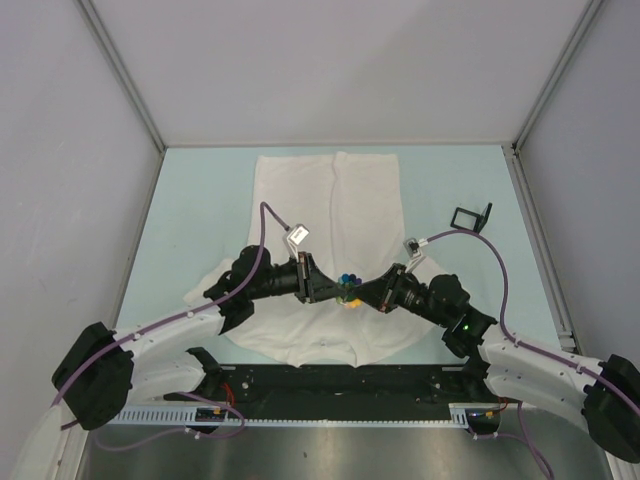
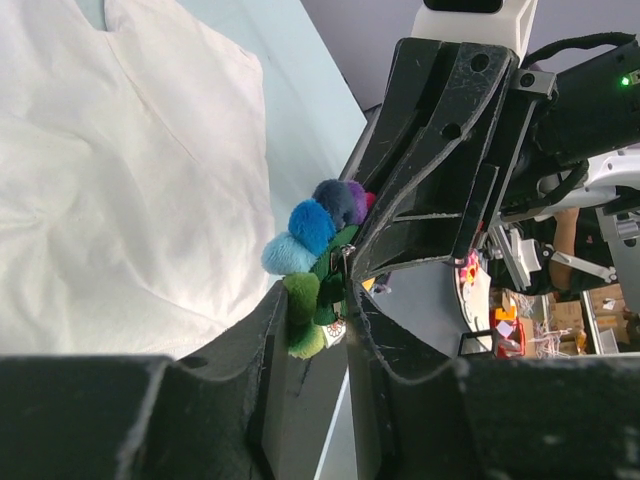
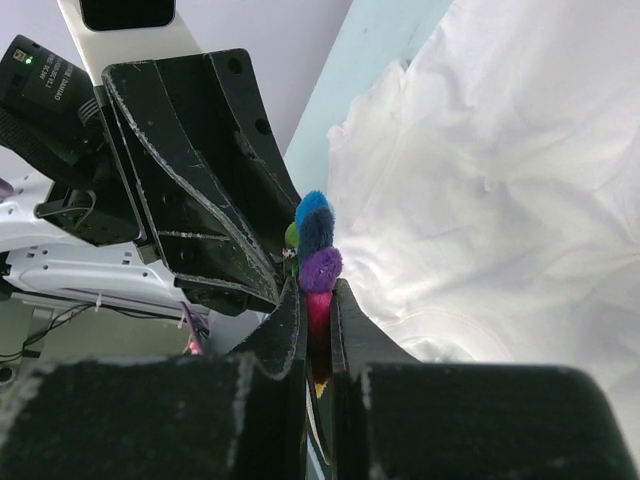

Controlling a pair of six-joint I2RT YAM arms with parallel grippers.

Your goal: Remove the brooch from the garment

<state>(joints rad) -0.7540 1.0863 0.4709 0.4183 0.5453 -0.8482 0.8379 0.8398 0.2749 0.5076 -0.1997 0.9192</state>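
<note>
From above, both arms meet nose to nose over the shirt (image 1: 330, 200), which lies down the middle of the table (image 1: 200, 200) from far edge toward near edge. The left gripper (image 1: 334, 288) and right gripper (image 1: 364, 292) have the brooch (image 1: 348, 286) between them, over the shirt's near half, closer to the near edge than the far one. Left wrist now: the left fingers (image 2: 262, 340) are part open around the green petals, blue and purple poking out above, and the right gripper presses in from the right. Right wrist: its fingers (image 3: 282, 335) squeeze the pink petal, purple and blue above, and here the cloth sits well behind the brooch, a depth the top view flattens out. The brooch is well above the shirt, so the pin is free of the cloth. The risk once the left closes: two grips on one small soft flower. Pull apart and a petal could tear or one grip slip
</note>
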